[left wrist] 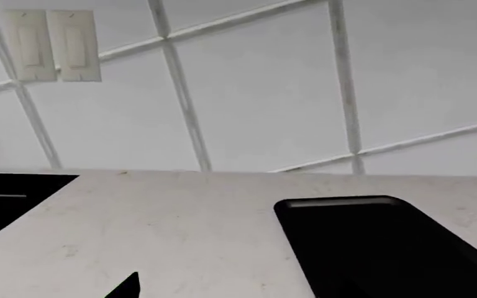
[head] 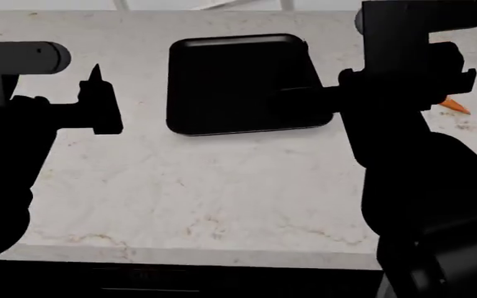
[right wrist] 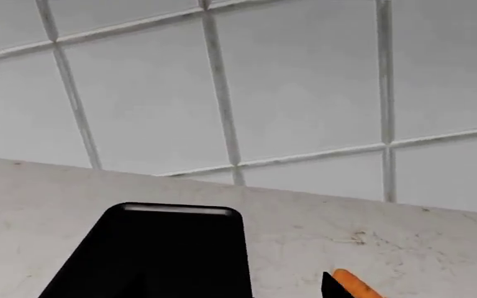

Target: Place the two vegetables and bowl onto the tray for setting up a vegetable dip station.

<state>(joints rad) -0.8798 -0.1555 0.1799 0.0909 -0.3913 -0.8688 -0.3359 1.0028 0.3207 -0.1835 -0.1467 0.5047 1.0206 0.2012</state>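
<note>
The glossy black tray (head: 236, 84) lies empty in the middle of the counter and also shows as the tray (left wrist: 387, 248) and the tray (right wrist: 164, 254) in the wrist views. An orange carrot (head: 454, 106) peeks out behind my right arm; in the right wrist view the carrot (right wrist: 356, 287) lies just beside one dark fingertip (right wrist: 331, 287). My right gripper (head: 300, 102) hovers over the tray's right edge, open and holding nothing. My left gripper (head: 97, 96) hangs to the left of the tray, open and holding nothing; one fingertip (left wrist: 127, 287) shows. The bowl and the cucumber are out of view.
The pale marbled counter (head: 222, 186) ends at a front edge near me. A tiled wall (left wrist: 263, 93) with two light switches (left wrist: 56, 46) rises behind it. A large black recess (left wrist: 7, 198) lies off to one side in the left wrist view.
</note>
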